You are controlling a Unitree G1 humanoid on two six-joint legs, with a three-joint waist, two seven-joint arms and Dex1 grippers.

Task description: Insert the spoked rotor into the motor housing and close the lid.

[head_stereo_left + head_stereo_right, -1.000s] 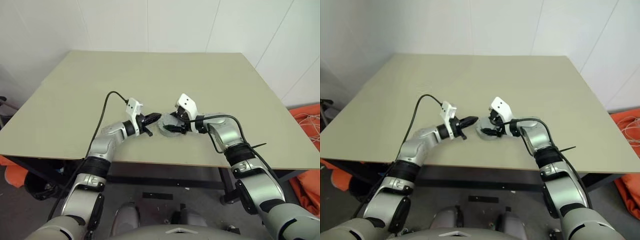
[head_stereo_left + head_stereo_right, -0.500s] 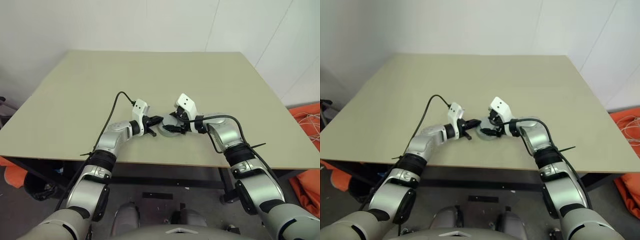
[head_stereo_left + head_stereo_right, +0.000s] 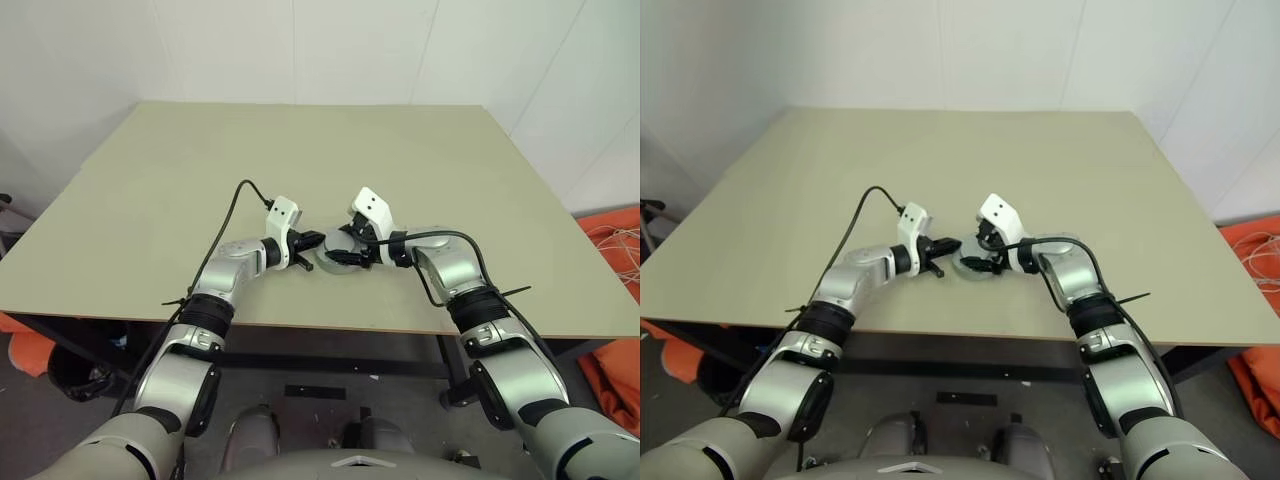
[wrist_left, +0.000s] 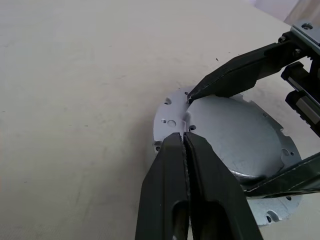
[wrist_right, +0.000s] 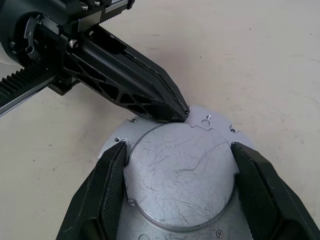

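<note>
A round silver lid point(image 3: 338, 256) with a screw-holed flange and a raised centre disc point(image 5: 180, 170) lies on the tan table, near its front edge. My right gripper point(image 5: 179, 146) straddles that raised disc, one black finger point(image 5: 107, 185) against each side of it. My left gripper point(image 4: 184, 135) is shut and empty, and its joined tips rest on the flange at the disc's edge, opposite the right hand point(image 3: 372, 212). The spoked rotor and the motor housing are hidden; the lid covers whatever sits beneath it.
The table point(image 3: 300, 160) stretches bare behind and to both sides, and its front edge point(image 3: 300, 325) runs just below the hands. A black cable point(image 3: 240, 195) loops off my left wrist. Orange fabric point(image 3: 610, 250) lies on the floor at the right.
My left gripper has sunk a little and turned toward the lid, and its elbow has swung in. The right gripper and the lid have stayed put.
</note>
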